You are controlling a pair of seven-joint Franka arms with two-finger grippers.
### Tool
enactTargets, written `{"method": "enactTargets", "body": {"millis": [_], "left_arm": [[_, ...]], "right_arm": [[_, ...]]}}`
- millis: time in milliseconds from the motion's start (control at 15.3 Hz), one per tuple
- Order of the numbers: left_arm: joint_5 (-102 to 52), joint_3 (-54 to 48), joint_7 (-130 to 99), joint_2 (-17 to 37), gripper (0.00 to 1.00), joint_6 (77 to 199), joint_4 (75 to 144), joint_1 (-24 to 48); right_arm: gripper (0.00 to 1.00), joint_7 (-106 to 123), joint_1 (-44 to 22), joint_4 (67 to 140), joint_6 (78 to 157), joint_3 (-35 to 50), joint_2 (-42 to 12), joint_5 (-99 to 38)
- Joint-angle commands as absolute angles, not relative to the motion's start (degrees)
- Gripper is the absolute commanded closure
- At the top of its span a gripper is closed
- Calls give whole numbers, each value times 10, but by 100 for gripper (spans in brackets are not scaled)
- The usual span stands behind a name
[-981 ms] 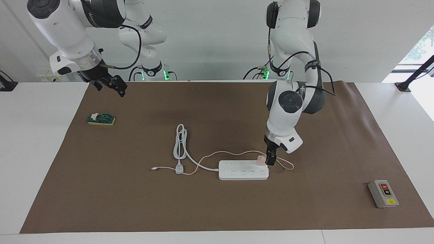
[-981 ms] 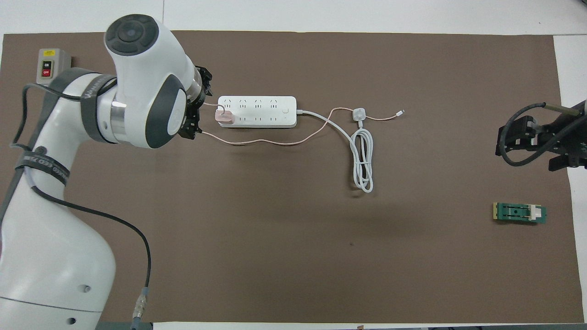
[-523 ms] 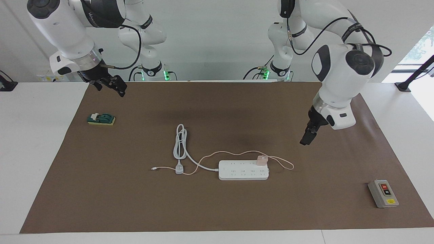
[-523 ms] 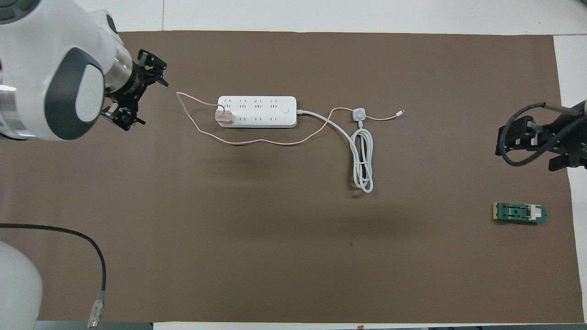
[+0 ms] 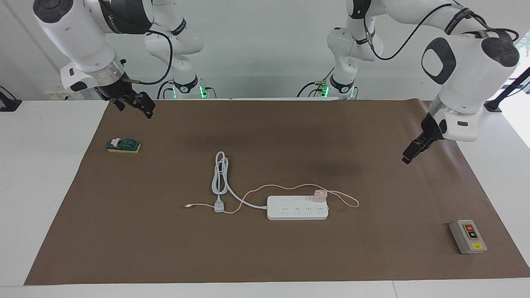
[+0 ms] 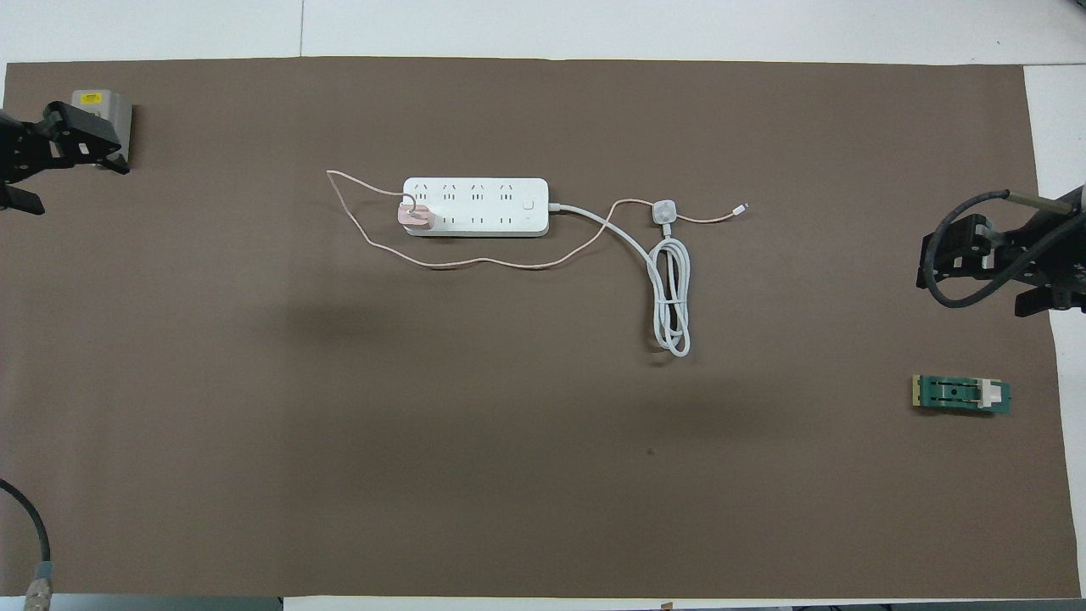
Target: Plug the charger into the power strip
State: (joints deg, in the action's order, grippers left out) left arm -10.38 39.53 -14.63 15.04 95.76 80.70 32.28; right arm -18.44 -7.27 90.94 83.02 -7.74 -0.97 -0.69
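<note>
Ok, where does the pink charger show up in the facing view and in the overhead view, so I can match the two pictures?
Facing view: the charger sits on the power strip, at its end toward the left arm, in the row nearer to the robots.
Overhead view: the charger is at that same end of the power strip.
Shared landmark: the grey switch box at the left arm's end of the table.

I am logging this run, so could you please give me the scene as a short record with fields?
charger: pink charger seated on the power strip, at its end toward the left arm
charger cable: pink cable loose on the brown mat
left gripper: left gripper open, empty, raised over the mat
right gripper: right gripper open, empty, waiting over the mat's side edge
other items: grey switch box; green block
task state: looks plugged in
</note>
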Motion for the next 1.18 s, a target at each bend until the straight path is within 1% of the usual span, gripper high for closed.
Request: {"method": "enactTargets", "body": {"millis": [0, 65, 196, 327, 393, 458, 589, 654, 720, 785, 850, 981, 1112], "left_arm": [[-97, 400, -126, 123, 0, 941, 812, 321], [-97, 411, -133, 118, 0, 941, 812, 330], [-97, 420, -131, 112, 0, 938, 810, 319], [-94, 404, -132, 92, 0, 936, 811, 287], [-91, 378, -130, 89, 0, 926, 811, 263], [-88, 334, -126, 81, 0, 915, 811, 220], [-39, 170, -118, 62, 0, 914, 811, 92], [-14, 105, -116, 62, 0, 911, 811, 44], [2, 50, -117, 60, 0, 905, 811, 6], [7, 14, -117, 59, 0, 907, 813, -17], [6, -1, -116, 55, 0, 905, 817, -25], [4, -5, -91, 35, 0, 899, 849, -23], [2, -25, -71, 29, 0, 895, 861, -26]], "right_arm": [[0, -174, -62, 925, 832, -68, 5, -3], [0, -174, -62, 925, 832, -68, 5, -3], [0, -174, -62, 925, 832, -68, 5, -3], [0, -174, -62, 925, 832, -68, 5, -3], [0, -174, -62, 925, 832, -68, 5, -3], [0, -174, -62, 925, 832, -68, 5, -3], [0, -174, -62, 925, 832, -68, 5, -3], [0, -174, -62, 925, 832, -68, 5, -3], [0, -174, -62, 925, 832, -68, 5, -3], [0, -174, -62, 925, 832, -68, 5, -3], [0, -174, -62, 925, 832, -68, 5, -3], [0, -174, -62, 925, 832, -68, 5, -3], [0, -174, -62, 925, 832, -68, 5, -3]]}}
